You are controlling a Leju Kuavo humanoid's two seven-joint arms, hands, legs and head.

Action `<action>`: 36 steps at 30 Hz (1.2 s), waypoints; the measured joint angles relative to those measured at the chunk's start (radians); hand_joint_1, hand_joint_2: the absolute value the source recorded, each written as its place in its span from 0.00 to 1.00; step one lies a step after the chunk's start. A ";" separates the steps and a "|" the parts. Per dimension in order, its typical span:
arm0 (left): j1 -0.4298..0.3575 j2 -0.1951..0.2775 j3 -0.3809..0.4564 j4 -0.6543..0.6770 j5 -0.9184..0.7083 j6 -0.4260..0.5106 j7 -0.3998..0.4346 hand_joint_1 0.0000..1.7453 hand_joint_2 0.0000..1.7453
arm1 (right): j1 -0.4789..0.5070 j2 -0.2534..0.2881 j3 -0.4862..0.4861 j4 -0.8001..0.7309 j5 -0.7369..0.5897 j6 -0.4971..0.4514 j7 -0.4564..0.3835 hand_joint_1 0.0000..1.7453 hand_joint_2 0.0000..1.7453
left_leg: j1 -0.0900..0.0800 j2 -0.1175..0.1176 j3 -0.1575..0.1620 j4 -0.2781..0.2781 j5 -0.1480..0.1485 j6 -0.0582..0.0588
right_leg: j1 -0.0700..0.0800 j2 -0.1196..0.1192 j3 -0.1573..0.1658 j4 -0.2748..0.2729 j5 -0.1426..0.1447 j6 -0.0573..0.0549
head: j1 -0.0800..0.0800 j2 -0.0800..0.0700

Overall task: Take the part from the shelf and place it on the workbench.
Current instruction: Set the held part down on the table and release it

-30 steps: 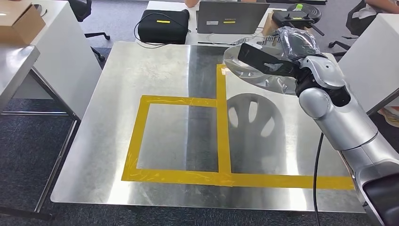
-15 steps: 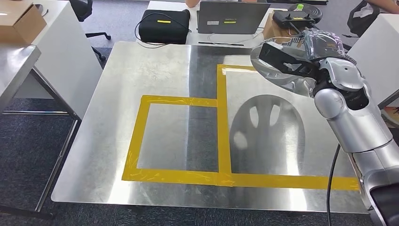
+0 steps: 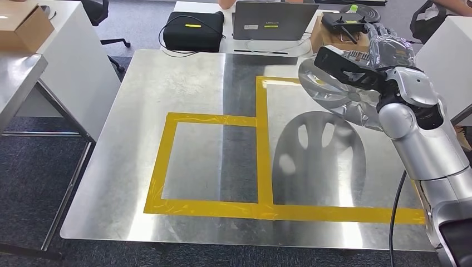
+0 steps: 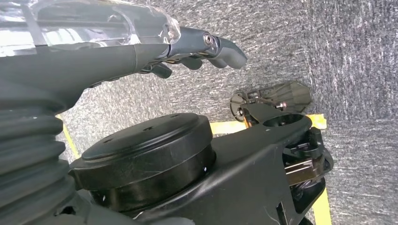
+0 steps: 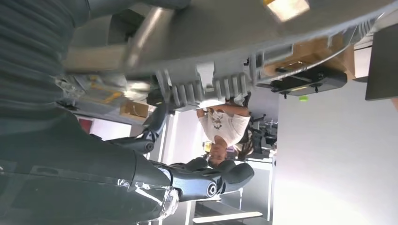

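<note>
Wheel cover [image 3: 334, 89], silver and spoked, hangs over the far right of the bench [image 3: 183, 89], above the yellow tape outline [image 3: 261, 161], gripped at its rim by the right hand [image 3: 384, 55], fingers closed on it. It looks light, thin and stiff, likely slippery plastic; the rim is the sensible hold. Left hand [image 4: 141, 42] hangs over carpet, its fingers loosely extended and holding nothing

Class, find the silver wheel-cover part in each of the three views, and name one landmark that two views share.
Head view: wheel-cover part at upper right, held by the right hand above the workbench.
Right wrist view: its grey ribbed underside spans the upper part of the picture.
Left wrist view: not in it.
Shared landmark: black controller on a cardboard box.
</note>
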 joint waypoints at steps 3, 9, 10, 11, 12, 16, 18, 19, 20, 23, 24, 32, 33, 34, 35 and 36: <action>0.000 0.000 0.000 0.000 0.003 -0.004 0.002 0.00 0.00 | 0.000 0.001 0.000 0.000 -0.002 -0.001 0.000 0.00 1.00 | 0.000 0.002 0.000 0.000 0.000 0.000 | 0.000 0.000 0.000 0.000 0.000 0.000 | 0.000 0.000; 0.000 -0.002 0.000 0.000 0.006 -0.008 0.007 0.00 0.00 | -0.002 0.002 0.000 0.000 -0.006 -0.005 -0.003 0.00 1.00 | 0.000 0.005 0.000 0.000 0.001 0.001 | 0.000 0.001 0.000 0.000 0.001 0.001 | 0.000 0.000; 0.000 -0.002 0.000 0.000 0.006 -0.008 0.007 0.00 0.00 | -0.003 0.002 0.000 0.000 -0.006 -0.006 -0.003 0.00 1.00 | 0.000 0.006 0.000 0.000 0.001 0.001 | 0.000 0.001 0.000 0.000 0.001 0.001 | 0.000 0.000; 0.000 -0.002 0.000 0.000 0.006 -0.008 0.007 0.00 0.00 | -0.003 0.002 0.000 0.000 -0.006 -0.006 -0.003 0.00 1.00 | 0.000 0.006 0.000 0.000 0.001 0.001 | 0.000 0.002 0.000 0.000 0.001 0.001 | 0.000 0.000; 0.000 -0.002 0.000 0.000 0.006 -0.008 0.007 0.00 0.00 | -0.004 0.002 0.000 0.000 -0.006 -0.006 -0.003 0.00 1.00 | 0.000 0.006 0.000 0.000 0.001 0.001 | 0.000 0.002 0.000 0.000 0.001 0.001 | 0.000 0.000; 0.000 -0.002 0.000 0.000 0.006 -0.008 0.007 0.00 0.00 | -0.004 0.002 0.000 0.000 -0.007 -0.007 -0.004 0.00 1.00 | 0.000 0.007 0.000 0.000 0.001 0.001 | 0.000 0.003 0.000 0.000 0.001 0.001 | 0.000 0.000; 0.000 -0.002 0.000 0.000 0.006 -0.008 0.007 0.00 0.00 | -0.004 0.002 0.000 0.000 -0.007 -0.007 -0.005 0.00 1.00 | 0.000 0.007 0.001 0.000 0.001 0.001 | 0.000 0.003 0.000 0.000 0.001 0.001 | 0.000 0.000; 0.000 -0.002 0.000 0.000 0.006 -0.008 0.007 0.00 0.00 | -0.004 0.001 0.000 0.000 -0.008 -0.008 -0.005 0.00 1.00 | 0.000 0.007 0.001 0.000 0.001 0.001 | 0.000 0.003 0.000 0.000 0.001 0.001 | 0.000 0.000; 0.000 -0.002 0.000 0.000 0.006 -0.008 0.007 0.00 0.00 | -0.004 0.001 0.000 0.000 -0.010 -0.009 -0.006 0.00 1.00 | 0.000 0.007 0.001 0.000 0.001 0.001 | 0.000 0.003 0.000 0.000 0.001 0.001 | 0.000 0.000; 0.000 -0.002 0.000 0.000 0.007 -0.008 0.007 0.00 0.00 | -0.004 0.001 -0.007 0.000 -0.044 -0.028 -0.015 0.00 1.00 | 0.000 0.007 0.001 0.000 0.001 0.001 | 0.000 0.003 0.000 0.000 0.001 0.001 | 0.000 0.000; 0.000 -0.002 0.000 0.000 0.008 -0.008 0.007 0.00 0.00 | -0.003 0.002 -0.012 0.000 -0.069 -0.043 -0.021 0.00 1.00 | 0.000 0.007 0.001 0.000 0.001 0.001 | 0.000 0.003 0.000 0.000 0.001 0.001 | 0.000 0.000; 0.001 0.000 0.000 0.000 0.023 -0.008 0.003 0.00 0.00 | 0.001 0.016 -0.078 -0.013 -0.455 -0.234 -0.079 0.00 1.00 | 0.000 0.005 0.001 0.000 0.001 0.001 | 0.000 0.003 0.000 0.000 0.001 0.001 | 0.000 0.000; 0.001 0.000 0.000 0.000 0.023 -0.008 0.002 0.00 0.00 | 0.004 0.016 -0.088 -0.016 -0.522 -0.267 -0.088 0.00 1.00 | 0.000 0.003 0.001 0.000 0.001 0.001 | 0.000 0.002 0.000 0.000 0.001 0.001 | 0.000 0.000; 0.001 0.001 0.000 0.000 0.024 -0.009 0.001 0.00 0.00 | 0.011 0.012 -0.100 -0.021 -0.618 -0.312 -0.099 0.00 1.00 | 0.000 0.001 0.001 0.000 0.001 0.001 | 0.000 0.002 0.000 0.000 0.001 0.001 | 0.000 0.000; 0.001 0.002 0.000 0.000 0.024 -0.010 0.000 0.00 0.00 | 0.020 0.006 -0.113 -0.027 -0.719 -0.362 -0.112 0.00 1.00 | 0.000 -0.001 0.001 0.000 0.001 0.001 | 0.000 0.001 0.000 -0.001 0.001 0.001 | 0.000 0.000; 0.001 0.002 0.000 0.000 0.024 -0.011 0.000 0.00 0.00 | 0.031 -0.004 -0.127 -0.034 -0.823 -0.414 -0.126 0.00 1.00 | 0.000 -0.003 0.001 0.000 0.001 0.001 | 0.000 0.000 0.001 -0.001 0.001 0.001 | 0.000 0.000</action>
